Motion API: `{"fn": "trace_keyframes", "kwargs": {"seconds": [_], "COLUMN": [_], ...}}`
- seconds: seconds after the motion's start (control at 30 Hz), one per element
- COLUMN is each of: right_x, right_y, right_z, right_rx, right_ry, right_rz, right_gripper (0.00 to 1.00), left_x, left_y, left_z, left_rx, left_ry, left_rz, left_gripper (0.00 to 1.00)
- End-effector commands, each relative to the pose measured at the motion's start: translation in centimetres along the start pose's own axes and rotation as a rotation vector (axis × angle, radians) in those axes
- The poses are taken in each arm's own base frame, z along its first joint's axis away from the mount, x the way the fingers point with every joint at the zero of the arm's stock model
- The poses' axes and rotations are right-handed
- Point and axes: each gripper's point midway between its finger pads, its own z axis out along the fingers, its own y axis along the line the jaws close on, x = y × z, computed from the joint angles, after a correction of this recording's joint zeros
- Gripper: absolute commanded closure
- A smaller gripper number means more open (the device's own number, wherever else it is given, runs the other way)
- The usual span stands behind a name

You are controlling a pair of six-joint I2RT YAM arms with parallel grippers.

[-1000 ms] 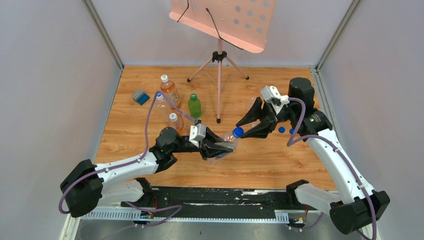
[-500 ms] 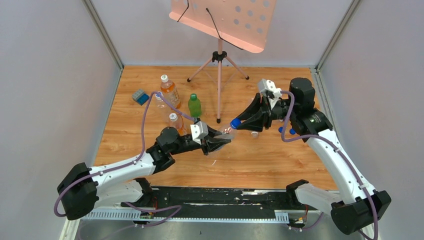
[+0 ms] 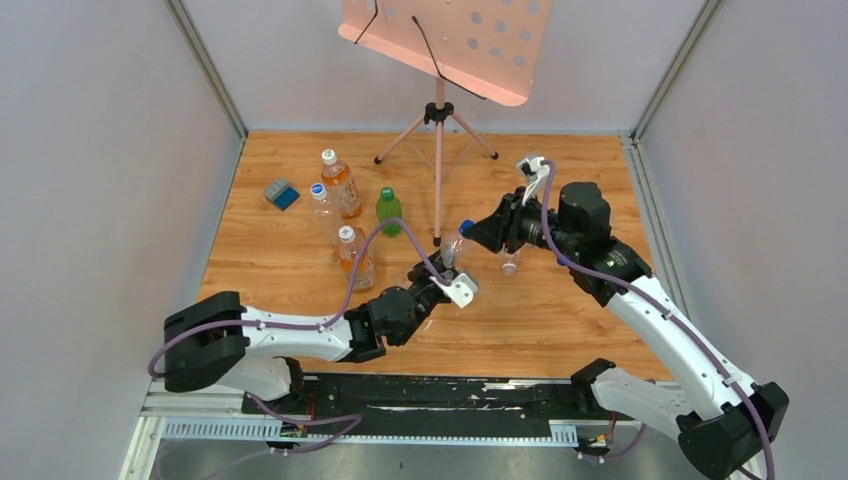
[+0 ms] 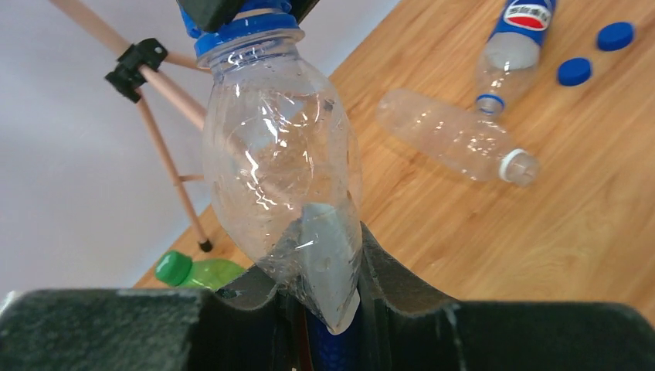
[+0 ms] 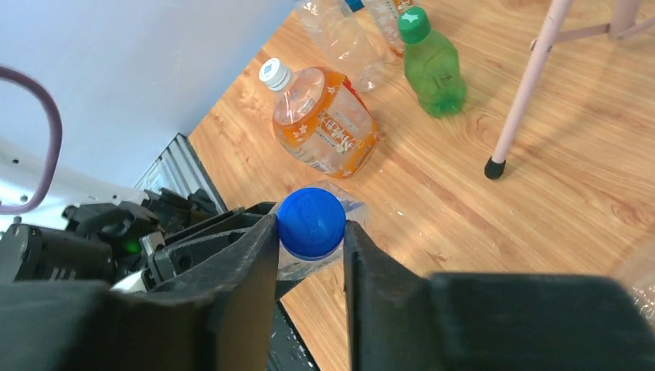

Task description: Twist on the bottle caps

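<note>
**Both end effectors clamped, one on a bottle and one on its cap**

In the top view, a blue-grey block [image 3: 281, 193] lies at the upper left of the wooden surface [image 3: 560, 330]. Just right of it stand an orange bottle [image 3: 340, 183] and a green bottle [image 3: 389, 210], both capped.

Near the centre of the frame, the left end effector [image 4: 324, 255] is closed on the lower body of a clear bottle [image 4: 282, 147]. The plastic is crumpled between its fingers. The bottle's neck points toward the upper right of the top view.

A blue cap [image 5: 311, 216] sits on that neck. The right end effector [image 5: 309, 232] is clamped on the cap, with one finger against each side. Whether the cap is fully tightened cannot be told.

In the upper right of the left wrist view, an uncapped blue-labelled bottle [image 4: 514, 42] lies on the surface. Near it are one loose cap [image 4: 575, 71] and another loose cap [image 4: 615, 35], both blue.
</note>
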Motion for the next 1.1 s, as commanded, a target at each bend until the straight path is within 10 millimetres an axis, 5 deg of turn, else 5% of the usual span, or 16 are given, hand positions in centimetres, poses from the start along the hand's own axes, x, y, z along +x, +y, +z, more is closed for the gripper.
{"fn": "trace_keyframes", "kwargs": {"seconds": [0.0, 0.1, 0.23, 0.3, 0.53, 1.07], "right_x": [2.4, 0.5, -0.1, 0.3, 2.5, 1.8], "right_y": [3.6, 4.7, 5.1, 5.4, 7.5, 10.1], "right_z": [-0.5, -2.2, -4.3, -5.3, -7.7, -8.0], "right_rx": [-0.091, -0.108, -0.106, -0.135, -0.355, -0.570], "right_ry": [0.100, 0.077, 0.108, 0.130, 0.106, 0.046], "right_rz": [0.067, -0.101, -0.299, -0.404, -0.772, -1.010], "right_gripper": [0.61, 0.39, 0.26, 0.25, 0.24, 0.31], "left_x": [-8.6, -8.0, -7.0, -6.5, -6.9, -6.9], "left_y": [3.3, 2.4, 1.6, 0.1, 0.6, -1.7], "left_z": [0.5, 0.0, -1.4, -2.8, -6.5, -10.9], "left_rx": [-0.123, -0.015, 0.165, 0.333, 0.634, 1.115], "left_ry": [-0.208, -0.165, -0.115, -0.088, -0.123, -0.102], "left_rz": [-0.059, -0.155, -0.253, -0.289, -0.441, -0.483], "left_gripper": [1.00, 1.00, 1.00, 1.00, 1.00, 1.00]}}
